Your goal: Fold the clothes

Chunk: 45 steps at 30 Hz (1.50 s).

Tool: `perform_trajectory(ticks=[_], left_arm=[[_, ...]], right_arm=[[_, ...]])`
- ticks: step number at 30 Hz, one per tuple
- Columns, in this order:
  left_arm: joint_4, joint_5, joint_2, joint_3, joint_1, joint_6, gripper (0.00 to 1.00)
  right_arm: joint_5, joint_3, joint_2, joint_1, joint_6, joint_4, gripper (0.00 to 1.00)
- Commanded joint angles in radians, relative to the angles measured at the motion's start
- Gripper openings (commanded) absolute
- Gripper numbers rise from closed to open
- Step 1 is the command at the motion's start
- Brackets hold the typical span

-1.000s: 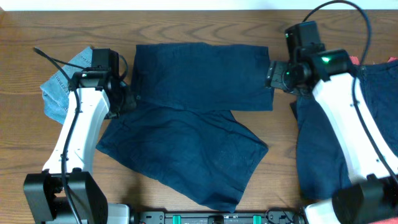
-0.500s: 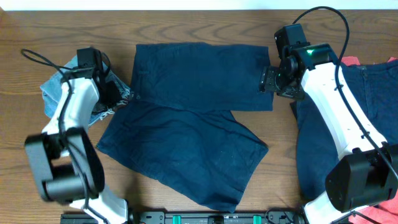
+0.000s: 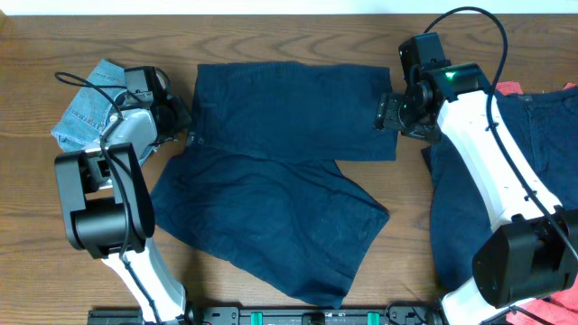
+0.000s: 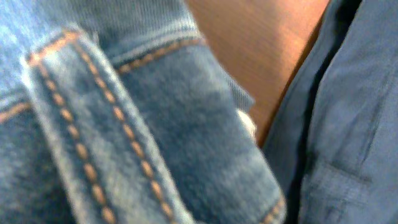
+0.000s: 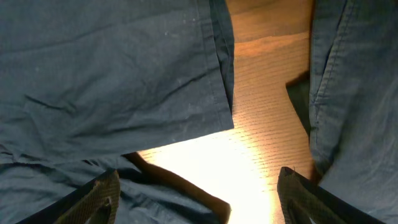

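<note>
the navy shorts (image 3: 289, 108) lie spread at the middle of the desk (image 3: 271, 41). one leg runs left to right along the far side, and the other splays down towards the near edge. that upper leg's long axis stretches from arm to arm: its waistband end is just beside the left jaws, and its hem end is just beside the right jaws.

the left arm (image 3: 122, 135) has its jaws clenched. its wrist view is filled with the stitched denim shorts (image 4: 124, 124), so i cannot tell whether cloth is pinched. the right arm (image 3: 488, 153) has its jaws released and wide, with nothing between them. they hang over bare wood beside the hem corner (image 5: 214, 118).

the right arm looks better placed to take that hem. a second navy garment (image 3: 470, 208) and a coral-red piece (image 3: 510, 88) crowd the right side, while the denim shorts sit at the far left.
</note>
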Motion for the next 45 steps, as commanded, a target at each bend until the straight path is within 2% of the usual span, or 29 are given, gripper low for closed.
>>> perform_trajectory(ticks=[1,7,11,15,16,19,21,25,27,33,38,43,45], left_arm=[[0.057,0.001,0.011,-0.004,0.021,-0.033,0.08],[0.093,0.004,0.008,0.057,0.104,-0.036,0.10],[0.091,0.135,-0.011,0.097,0.153,-0.035,0.11],[0.056,0.248,-0.070,0.125,0.172,0.008,0.17],[0.041,0.259,-0.093,0.127,0.172,0.029,0.22],[-0.064,0.257,-0.189,0.127,0.165,0.099,0.27],[-0.171,0.256,-0.260,0.127,0.162,0.138,0.30],[-0.397,0.256,-0.373,0.126,0.162,0.172,0.36],[-0.507,0.256,-0.420,0.126,0.163,0.180,0.40],[-0.777,0.253,-0.516,0.126,0.163,0.255,0.40],[-0.891,0.194,-0.530,0.126,0.163,0.276,0.40],[-0.962,0.166,-0.530,0.126,0.163,0.307,0.40],[-0.969,0.165,-0.530,0.126,0.163,0.307,0.40]], right_arm=[[0.008,0.002,-0.006,-0.019,-0.013,-0.002,0.79],[0.008,0.002,-0.006,-0.019,-0.031,-0.008,0.79],[0.008,0.002,-0.006,-0.019,-0.032,-0.013,0.79],[0.032,0.002,-0.006,-0.020,-0.031,-0.001,0.80],[0.038,0.002,-0.006,-0.020,-0.031,0.001,0.80],[0.038,0.002,-0.006,-0.021,-0.031,0.003,0.84],[0.038,0.002,-0.006,-0.027,-0.031,0.006,0.88],[0.012,0.002,-0.003,-0.058,-0.055,0.046,0.90],[-0.044,0.002,0.007,-0.077,-0.093,0.075,0.87],[-0.156,0.002,0.134,-0.143,-0.102,0.040,0.74],[-0.298,0.002,0.250,-0.146,-0.169,-0.015,0.60],[-0.340,0.000,0.326,-0.096,-0.321,-0.104,0.61],[-0.292,-0.009,0.340,-0.075,-0.320,-0.111,0.60]])
